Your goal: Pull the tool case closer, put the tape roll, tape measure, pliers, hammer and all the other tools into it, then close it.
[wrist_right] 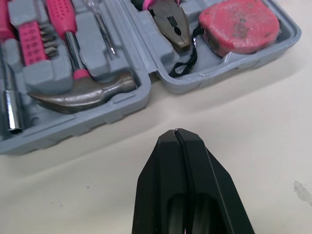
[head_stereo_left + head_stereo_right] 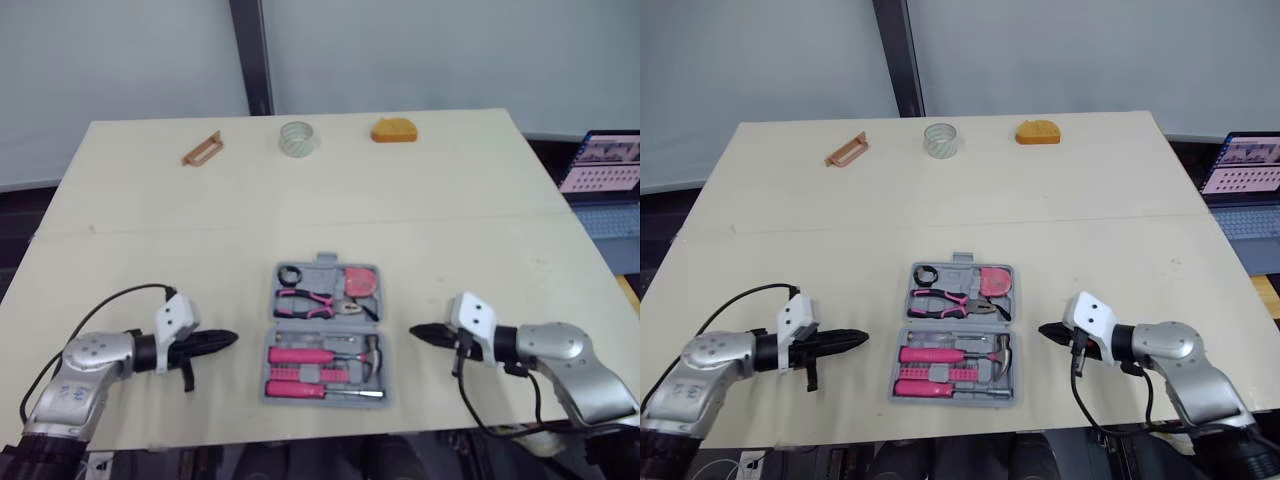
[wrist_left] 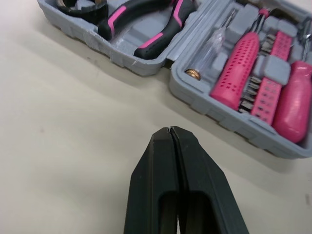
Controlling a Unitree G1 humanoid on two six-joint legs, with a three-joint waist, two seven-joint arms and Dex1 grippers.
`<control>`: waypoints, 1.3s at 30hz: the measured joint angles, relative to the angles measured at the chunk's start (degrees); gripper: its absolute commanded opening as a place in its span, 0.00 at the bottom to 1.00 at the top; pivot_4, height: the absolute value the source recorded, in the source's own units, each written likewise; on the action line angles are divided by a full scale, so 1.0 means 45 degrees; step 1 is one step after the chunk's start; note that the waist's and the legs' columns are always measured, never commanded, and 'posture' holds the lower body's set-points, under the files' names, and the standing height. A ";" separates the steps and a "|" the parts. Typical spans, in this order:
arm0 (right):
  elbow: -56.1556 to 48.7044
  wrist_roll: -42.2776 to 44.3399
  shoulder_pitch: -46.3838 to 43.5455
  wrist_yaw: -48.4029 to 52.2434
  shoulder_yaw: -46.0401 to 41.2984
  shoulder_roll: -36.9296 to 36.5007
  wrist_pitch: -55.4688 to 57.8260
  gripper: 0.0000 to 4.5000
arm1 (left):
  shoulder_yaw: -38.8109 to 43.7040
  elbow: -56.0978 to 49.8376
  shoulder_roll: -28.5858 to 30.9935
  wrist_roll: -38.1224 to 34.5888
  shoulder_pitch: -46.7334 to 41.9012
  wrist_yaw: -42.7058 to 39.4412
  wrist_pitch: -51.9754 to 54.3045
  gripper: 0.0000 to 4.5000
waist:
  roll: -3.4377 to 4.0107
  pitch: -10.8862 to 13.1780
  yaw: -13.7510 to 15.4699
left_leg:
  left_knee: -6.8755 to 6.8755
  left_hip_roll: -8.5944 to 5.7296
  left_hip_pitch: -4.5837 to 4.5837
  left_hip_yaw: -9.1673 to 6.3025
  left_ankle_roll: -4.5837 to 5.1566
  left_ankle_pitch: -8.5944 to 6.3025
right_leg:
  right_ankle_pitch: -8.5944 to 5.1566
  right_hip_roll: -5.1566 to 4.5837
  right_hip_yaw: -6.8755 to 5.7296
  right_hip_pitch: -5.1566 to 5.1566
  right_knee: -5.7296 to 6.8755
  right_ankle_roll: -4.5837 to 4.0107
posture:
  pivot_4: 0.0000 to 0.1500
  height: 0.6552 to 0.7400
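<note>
Two clenched, empty grippers flank the open case (image 2: 321,271): left gripper (image 2: 228,339) and right gripper (image 2: 417,331) equally near, its hinge (image 2: 326,322) running across between them.

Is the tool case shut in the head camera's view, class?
No, the tool case lies open flat, with the pliers in one half and the hammer in the other.

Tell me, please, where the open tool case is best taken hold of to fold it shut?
Probably the far half's outer edge, at the handle tab. The tool case lies open flat, hinge running left to right, so that edge gives most leverage. Reach over from above and fold it toward the robot; the shut right gripper must open first.
</note>
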 measured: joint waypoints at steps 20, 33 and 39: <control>0.0063 -0.0823 -0.0700 -0.0303 0.1015 0.0441 0.1015 0.00 | -0.1809 0.1370 -0.1377 0.1842 -0.1683 0.0601 -0.0938 0.01 | -0.0001 0.0001 -0.0011 | 0.0030 0.0000 -0.0010 0.0002 0.0000 0.0000 | 0.0001 -0.0001 0.0001 -0.0007 0.0020 0.0002 | 1.00 1.00; 0.0723 -0.1426 -0.1673 -0.0448 0.2006 0.1288 0.1380 0.00 | -0.1843 0.1390 -0.1693 0.2074 -0.1691 0.0839 -0.1103 0.01 | 0.0000 0.0000 0.0035 | 0.0045 0.0000 -0.0013 0.0000 0.0000 0.0000 | 0.0001 -0.0002 0.0000 -0.0006 0.0032 0.0002 | 1.00 1.00; 0.0730 -0.1594 -0.1716 -0.0447 0.2018 0.1336 0.1362 0.00 | -0.1832 0.1432 -0.1870 0.2111 -0.1725 0.1031 -0.1115 0.01 | 0.0000 0.0000 0.0043 | 0.0049 0.0000 -0.0014 0.0000 0.0001 0.0000 | 0.0001 -0.0002 0.0000 -0.0006 0.0036 0.0002 | 1.00 1.00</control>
